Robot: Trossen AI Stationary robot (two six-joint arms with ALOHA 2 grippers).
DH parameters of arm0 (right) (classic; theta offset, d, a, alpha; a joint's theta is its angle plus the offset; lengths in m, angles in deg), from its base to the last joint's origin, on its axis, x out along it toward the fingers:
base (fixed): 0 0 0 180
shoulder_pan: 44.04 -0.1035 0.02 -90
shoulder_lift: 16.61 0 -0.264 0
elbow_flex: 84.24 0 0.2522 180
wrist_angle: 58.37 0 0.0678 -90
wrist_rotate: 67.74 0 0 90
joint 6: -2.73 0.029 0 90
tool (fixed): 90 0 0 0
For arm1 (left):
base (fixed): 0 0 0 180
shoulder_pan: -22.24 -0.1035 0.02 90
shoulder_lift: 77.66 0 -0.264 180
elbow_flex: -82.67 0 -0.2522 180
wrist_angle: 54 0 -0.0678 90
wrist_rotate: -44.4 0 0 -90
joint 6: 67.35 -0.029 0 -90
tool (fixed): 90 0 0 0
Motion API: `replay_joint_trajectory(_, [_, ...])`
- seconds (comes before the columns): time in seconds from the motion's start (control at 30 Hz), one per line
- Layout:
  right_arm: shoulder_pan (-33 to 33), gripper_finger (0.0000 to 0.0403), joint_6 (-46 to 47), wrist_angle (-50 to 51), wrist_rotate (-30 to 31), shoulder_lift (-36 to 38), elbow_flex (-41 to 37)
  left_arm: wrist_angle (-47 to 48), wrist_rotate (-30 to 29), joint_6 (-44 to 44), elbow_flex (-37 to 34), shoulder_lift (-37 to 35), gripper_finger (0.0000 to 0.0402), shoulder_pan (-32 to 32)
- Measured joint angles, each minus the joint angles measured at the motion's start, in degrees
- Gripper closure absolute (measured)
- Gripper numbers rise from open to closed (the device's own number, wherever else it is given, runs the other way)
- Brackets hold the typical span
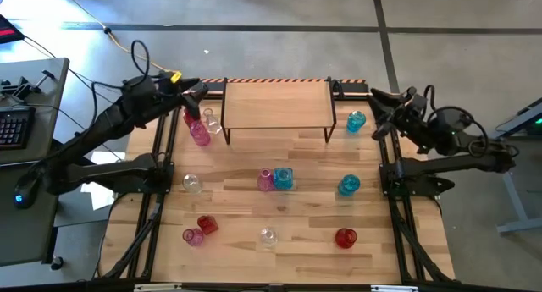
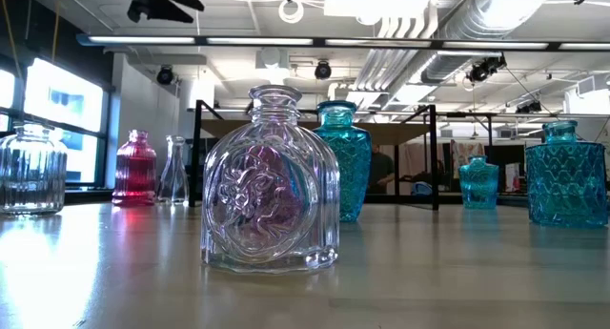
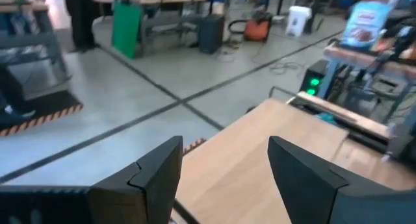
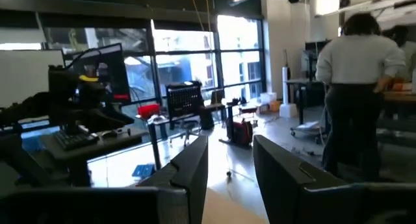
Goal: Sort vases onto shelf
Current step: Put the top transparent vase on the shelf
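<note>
The shelf, a light-wood board on black legs, stands at the table's far middle with nothing on it. About a dozen glass vases stand on the tabletop: pink, red and clear ones at the shelf's left end, a blue one at its right end, a pink and blue pair in the middle, and more toward the near edge. My left gripper is open and empty above the shelf's far left corner; the board shows past its fingers. My right gripper is open and empty beyond the shelf's right end.
In the low view a clear embossed vase stands nearest, with a blue vase behind it and the shelf's black legs farther back. A person stands in the room beyond the table. A desk with a keyboard is to the left.
</note>
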State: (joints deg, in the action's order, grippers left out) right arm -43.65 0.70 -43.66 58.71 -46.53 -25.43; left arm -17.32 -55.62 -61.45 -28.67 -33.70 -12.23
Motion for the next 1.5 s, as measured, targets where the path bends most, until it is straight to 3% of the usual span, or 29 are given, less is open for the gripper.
replay_joint_trajectory(0.23, [0.00, 0.0293, 9.50, 4.02, 2.72, -3.49, 4.26, 0.69, 0.00, 2.91, 1.57, 4.48, 0.0183, -5.86])
replay_joint_trajectory(0.8, [0.00, 0.0293, 12.70, 7.20, 3.71, -6.98, 4.77, 11.05, 1.17, 2.60, 3.68, 17.96, 0.0183, -16.33])
replay_joint_trajectory(1.27, [0.00, 0.0293, 12.73, 7.19, 3.50, -8.11, 4.77, 19.13, 11.14, 4.98, 3.64, 23.79, 0.0202, -21.66])
replay_joint_trajectory(1.5, [-0.01, 0.0293, 12.73, 7.22, 3.45, -8.62, 4.77, 21.74, 11.45, 4.94, 3.61, 24.42, 0.0202, -21.88])
